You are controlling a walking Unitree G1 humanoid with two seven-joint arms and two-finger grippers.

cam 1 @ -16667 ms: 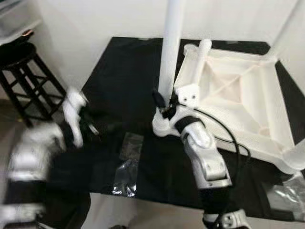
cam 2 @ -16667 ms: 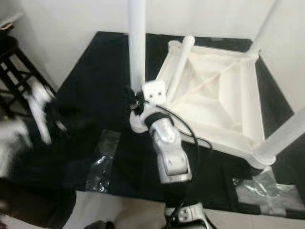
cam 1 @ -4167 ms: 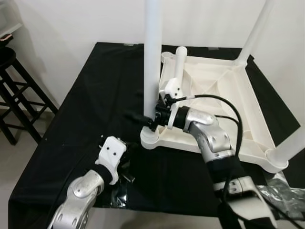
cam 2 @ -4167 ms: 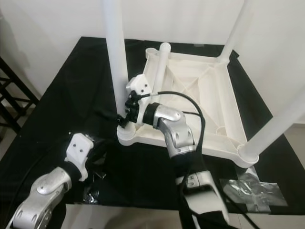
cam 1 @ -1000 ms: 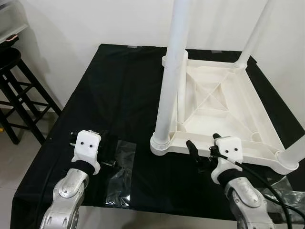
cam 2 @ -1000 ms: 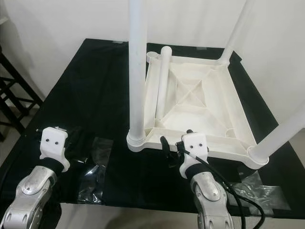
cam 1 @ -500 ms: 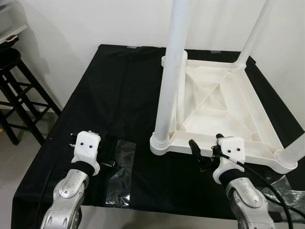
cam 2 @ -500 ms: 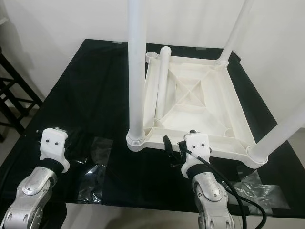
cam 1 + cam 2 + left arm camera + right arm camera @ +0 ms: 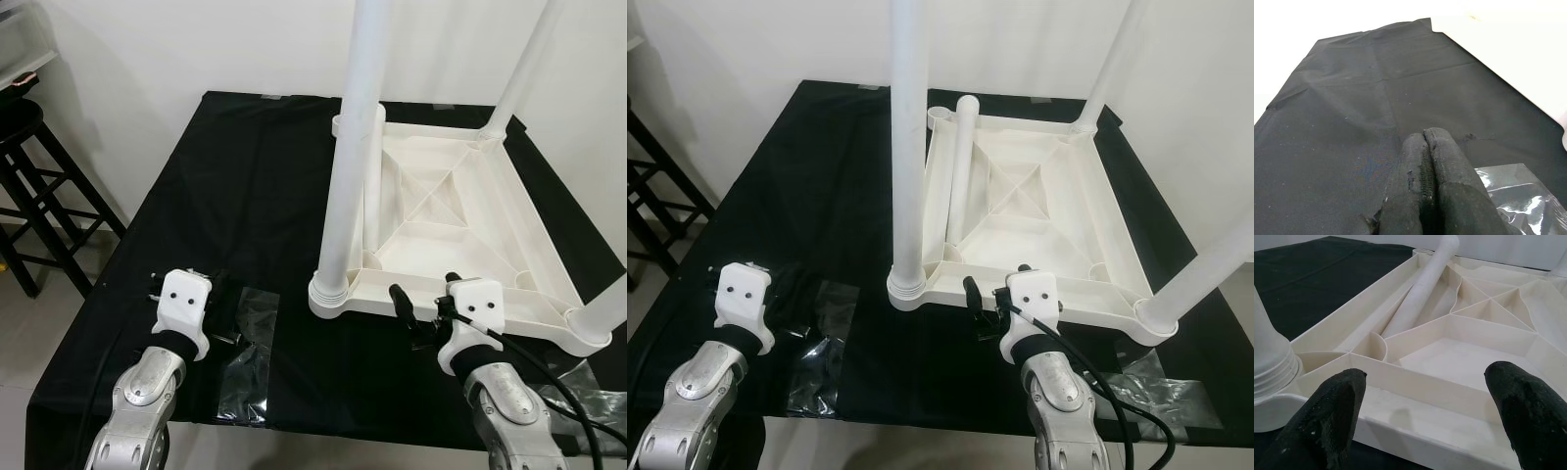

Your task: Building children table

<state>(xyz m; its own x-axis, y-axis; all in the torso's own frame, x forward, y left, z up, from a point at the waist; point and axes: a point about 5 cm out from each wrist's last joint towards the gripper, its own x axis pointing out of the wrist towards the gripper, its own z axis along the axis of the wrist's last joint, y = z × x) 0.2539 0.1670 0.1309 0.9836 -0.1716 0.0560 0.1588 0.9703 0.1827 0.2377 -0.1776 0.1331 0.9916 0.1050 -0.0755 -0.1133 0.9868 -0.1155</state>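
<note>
From the head views, the upturned white tabletop lies on the black cloth at the right, three legs standing up. A loose fourth leg lies inside, running toward the bare far-left socket.

Right wrist view: the right gripper is spread wide, released, facing the near edge, the loose leg well beyond.

Left wrist view: the left gripper, fingers pressed together and empty, hovers over cloth beside a clear plastic bag.

My read: the last leg comes next, so reach in, grasp and stand it in that socket.
</note>
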